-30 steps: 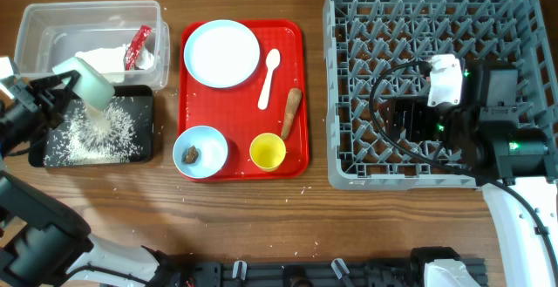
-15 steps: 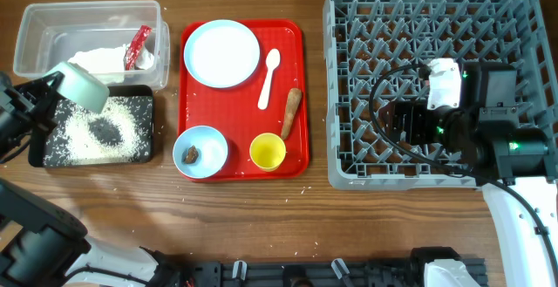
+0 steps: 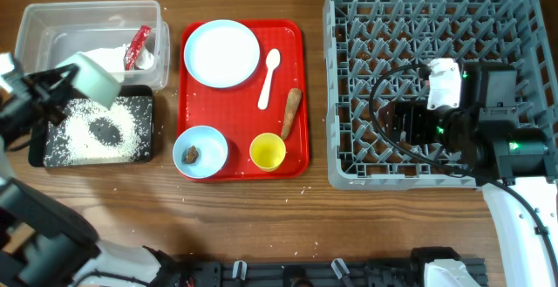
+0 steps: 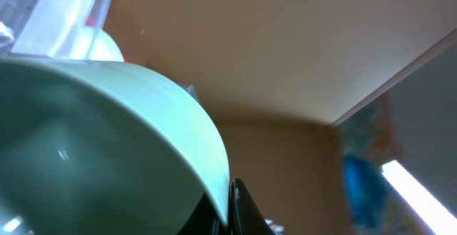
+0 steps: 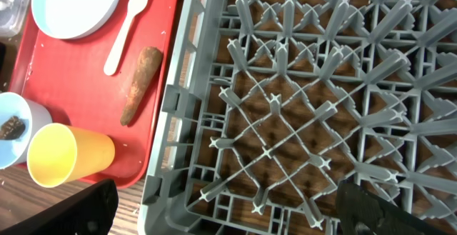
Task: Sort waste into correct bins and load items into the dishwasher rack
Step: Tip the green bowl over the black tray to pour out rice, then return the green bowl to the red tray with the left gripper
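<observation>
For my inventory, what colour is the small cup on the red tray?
Yellow cup, clearest in right wrist view.

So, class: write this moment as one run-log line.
left gripper: holds bowl at black tray far edge | rice: in black tray | right gripper: open over dishwasher rack

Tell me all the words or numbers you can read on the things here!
No text here can be read.
The small red wrapper in the clear tub: may carry print, but too small to read.
The dishwasher rack, plate, yellow cup and the pale bowl in the left gripper: no writing shows.
</observation>
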`<move>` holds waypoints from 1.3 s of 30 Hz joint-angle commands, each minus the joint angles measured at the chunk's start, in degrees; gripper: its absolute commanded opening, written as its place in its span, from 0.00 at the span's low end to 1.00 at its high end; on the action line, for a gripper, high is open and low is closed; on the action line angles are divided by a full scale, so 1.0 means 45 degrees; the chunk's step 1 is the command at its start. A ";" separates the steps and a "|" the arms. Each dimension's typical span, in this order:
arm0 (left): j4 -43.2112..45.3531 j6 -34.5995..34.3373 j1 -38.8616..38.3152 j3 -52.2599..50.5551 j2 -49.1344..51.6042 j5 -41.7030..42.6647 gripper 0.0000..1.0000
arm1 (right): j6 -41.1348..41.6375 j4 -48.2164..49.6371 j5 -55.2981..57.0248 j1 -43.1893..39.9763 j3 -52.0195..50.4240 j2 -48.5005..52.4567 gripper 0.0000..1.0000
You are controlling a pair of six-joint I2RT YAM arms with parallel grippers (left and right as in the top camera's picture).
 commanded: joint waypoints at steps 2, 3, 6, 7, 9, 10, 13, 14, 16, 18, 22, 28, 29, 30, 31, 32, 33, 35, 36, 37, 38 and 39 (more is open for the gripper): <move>0.0471 0.0199 -0.3099 0.0005 -0.2322 -0.4663 0.04 | 0.0097 -0.0005 -0.0214 -0.0019 0.0102 0.0073 0.99; 0.0534 0.0199 -0.3925 0.0005 -0.2550 -0.5848 0.04 | 0.0097 -0.0005 -0.0214 -0.0019 0.0102 0.0073 0.99; 0.0505 0.0199 -0.6829 0.0005 -0.2642 -0.9335 0.04 | 0.0092 0.0010 -0.0214 -0.0019 0.0102 0.0073 0.99; 0.0500 0.0204 -0.7383 0.0005 -0.2579 -0.9938 0.04 | 0.0092 0.0019 -0.0214 -0.0019 0.0102 0.0073 0.99; 0.0500 0.0204 -0.9350 0.0000 -0.2322 -1.2352 0.04 | 0.0092 0.0087 -0.0209 -0.0019 0.0102 0.0078 1.00; 0.0520 0.0204 -1.0098 0.0000 -0.2191 -1.3362 0.04 | 0.0097 0.0146 -0.0214 -0.0019 0.0102 0.0078 1.00; 0.0588 0.0204 -1.2604 0.0000 -0.1229 -1.6660 0.04 | 0.0097 0.0403 -0.0214 -0.0019 0.0102 0.0078 1.00; 0.0583 0.0204 -1.3352 0.0000 -0.0724 -1.7534 0.04 | 0.0097 0.0471 -0.0214 -0.0019 0.0102 0.0078 1.00; 0.0583 0.0204 -1.4124 0.0000 0.0005 -1.8306 0.04 | 0.0102 0.0486 -0.0214 -0.0019 0.0102 0.0078 1.00; 0.0733 0.0194 -1.4848 0.0000 0.1025 -1.9108 0.04 | 0.0097 0.0442 -0.0214 -0.0019 0.0102 0.0078 1.00; 0.1452 0.0199 -1.5552 0.0000 0.2584 -1.9394 0.04 | 0.0102 0.0359 -0.0214 -0.0019 0.0102 0.0078 0.99; 0.1919 0.0151 -1.5552 0.0155 0.2613 -1.9739 0.57 | 0.0097 0.0238 -0.0214 -0.0019 0.0102 0.0078 1.00; 0.1700 0.0146 -1.5552 0.0369 0.2458 -1.9764 0.67 | 0.0097 0.0238 -0.0214 -0.0019 0.0102 0.0078 1.00; 0.1258 0.0112 -1.5552 0.0699 0.2249 -1.9764 0.72 | 0.0097 0.0233 -0.0214 -0.0019 0.0102 0.0078 1.00; 0.0816 0.0092 -1.5552 0.1001 0.2069 -1.9759 0.79 | 0.0102 0.0233 -0.0219 -0.0019 0.0102 0.0078 1.00; 0.0049 -0.0068 -1.5552 0.1467 0.1797 -1.9759 0.82 | 0.0102 0.0238 -0.0219 -0.0019 0.0102 0.0078 1.00; -0.0573 -0.0316 -1.5523 0.1826 0.1540 -1.9759 0.85 | 0.0107 0.0238 -0.0219 -0.0019 0.0102 0.0078 1.00; -0.1957 -0.0831 -1.5348 0.2249 0.0767 -1.9759 0.86 | 0.0233 0.0223 -0.0223 -0.0019 0.0102 0.0078 1.00; -0.2419 -0.1001 -1.5217 0.2249 0.0432 -1.9705 0.87 | 0.0413 0.0199 -0.0219 -0.0019 0.0102 0.0078 1.00; -0.3138 -0.1239 -1.4994 0.2244 0.0068 -1.9487 0.86 | 0.0437 0.0175 -0.0223 -0.0019 0.0102 0.0078 0.99; -0.3876 -0.1234 -1.4766 0.2215 -0.0165 -1.9084 0.86 | 0.0432 0.0146 -0.0219 -0.0019 0.0102 0.0078 1.00; -0.4206 -0.1234 -1.4625 0.2093 -0.0277 -1.8880 0.85 | 0.0423 0.0136 -0.0219 -0.0019 0.0102 0.0078 1.00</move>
